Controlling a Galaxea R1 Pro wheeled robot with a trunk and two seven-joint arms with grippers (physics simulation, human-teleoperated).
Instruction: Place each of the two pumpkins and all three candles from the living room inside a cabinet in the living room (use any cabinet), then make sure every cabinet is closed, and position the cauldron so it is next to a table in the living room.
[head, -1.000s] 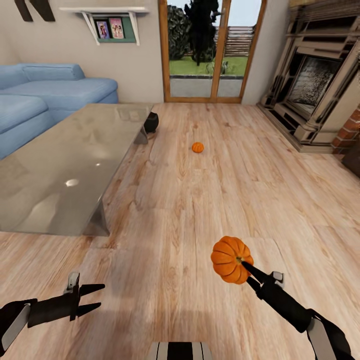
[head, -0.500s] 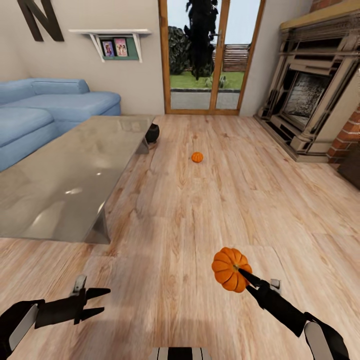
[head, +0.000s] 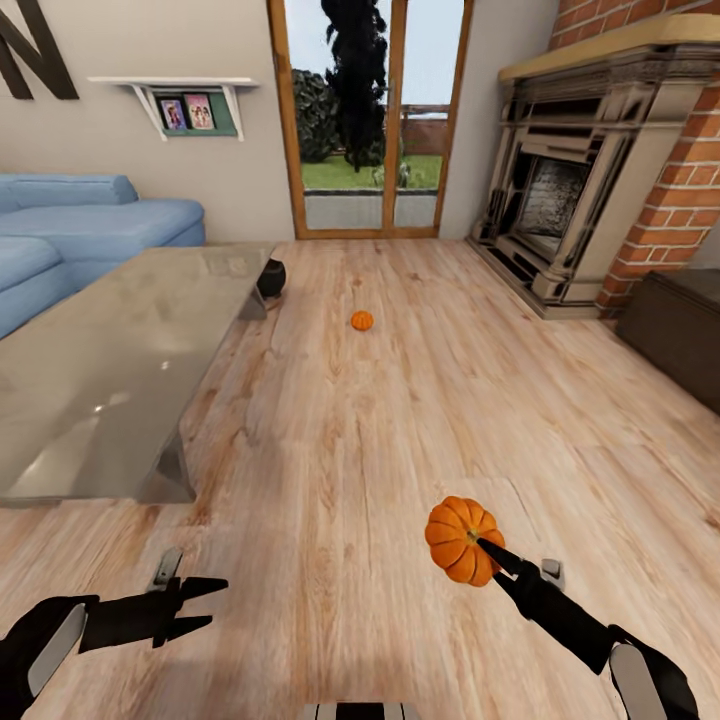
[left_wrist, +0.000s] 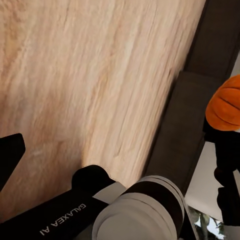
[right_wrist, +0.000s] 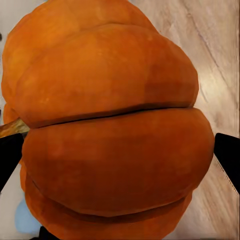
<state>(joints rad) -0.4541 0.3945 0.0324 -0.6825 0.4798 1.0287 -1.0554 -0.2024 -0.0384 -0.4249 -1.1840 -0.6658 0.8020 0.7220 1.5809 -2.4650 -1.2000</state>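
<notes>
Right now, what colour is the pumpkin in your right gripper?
Orange, with darker ribbed grooves. The pumpkin held by the right gripper shows best in the right wrist view.

home living room: sofa (head: 90, 225), fireplace (head: 560, 200), glass table (head: 110, 360).

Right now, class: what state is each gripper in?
Left gripper: open, holding nothing.
Right gripper: shut on a pumpkin.

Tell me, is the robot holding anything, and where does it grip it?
The right gripper holds a pumpkin, fingers clamped on its opposite sides, near the stem. The left gripper is open and holds nothing.
</notes>
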